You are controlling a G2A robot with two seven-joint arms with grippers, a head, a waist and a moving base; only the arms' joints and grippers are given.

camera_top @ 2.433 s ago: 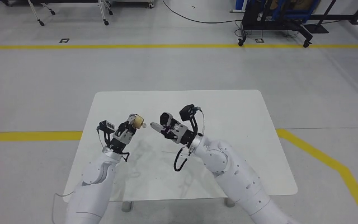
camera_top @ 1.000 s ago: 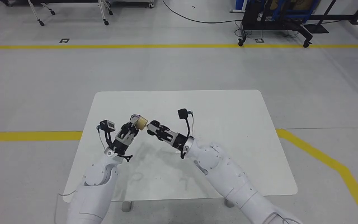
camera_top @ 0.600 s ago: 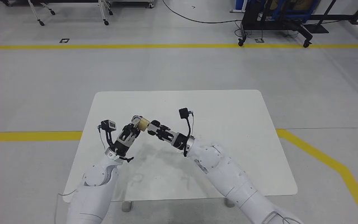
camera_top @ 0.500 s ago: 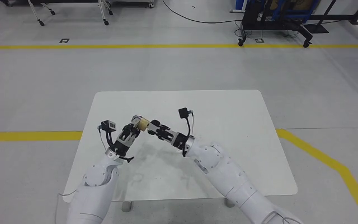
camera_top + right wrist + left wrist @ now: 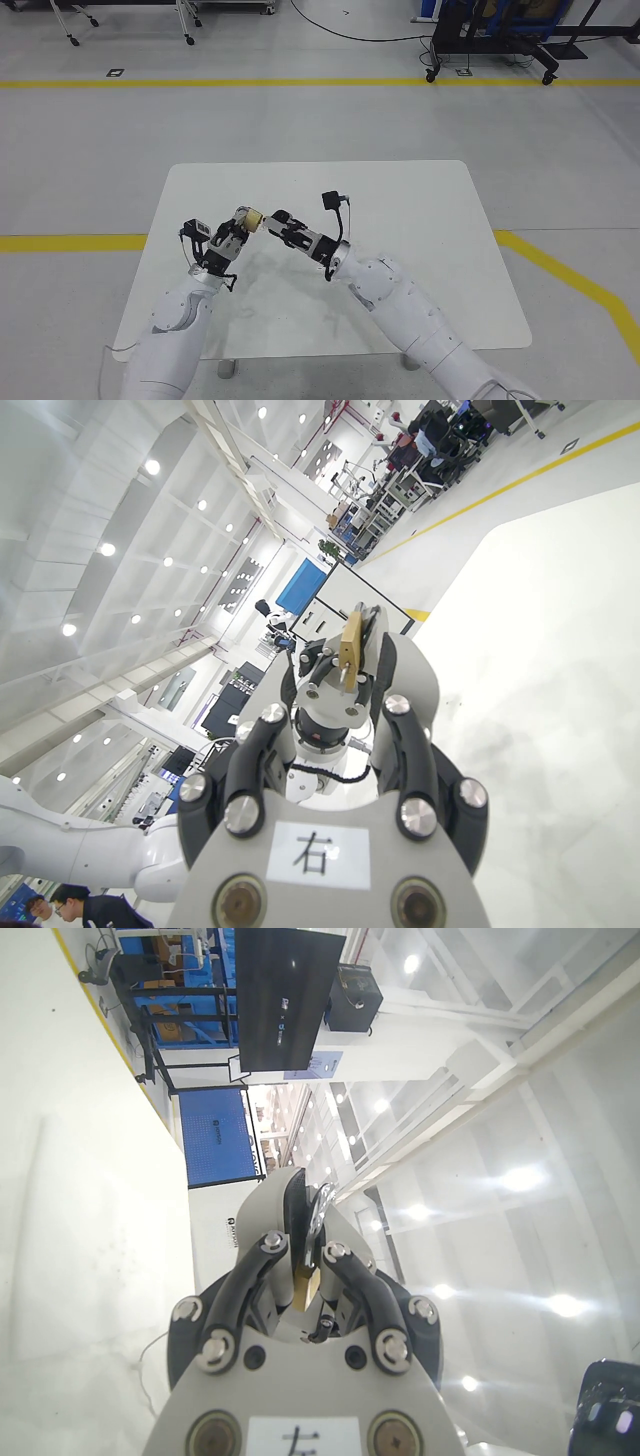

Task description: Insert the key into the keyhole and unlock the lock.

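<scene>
**While lock (image 5: 351, 640) is gripped, key (image 5: 344, 673) barely shows**

I can hardly make out the silver key stub in the brass lock, clamped over the table (image 5: 420, 200) by my left gripper (image 5: 312, 1200); right gripper (image 5: 274, 219) gapes empty beside it.

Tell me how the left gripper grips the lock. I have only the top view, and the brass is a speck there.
Observer: In the left wrist view, the left gripper is shut on the lock, with one finger pressed flat against each side of its brass body.
Operator: Now report the key.
Observer: In the right wrist view, a small silver stub, probably the key, sticks out of the lock's narrow face towards that camera. I cannot tell how deep it sits.
</scene>
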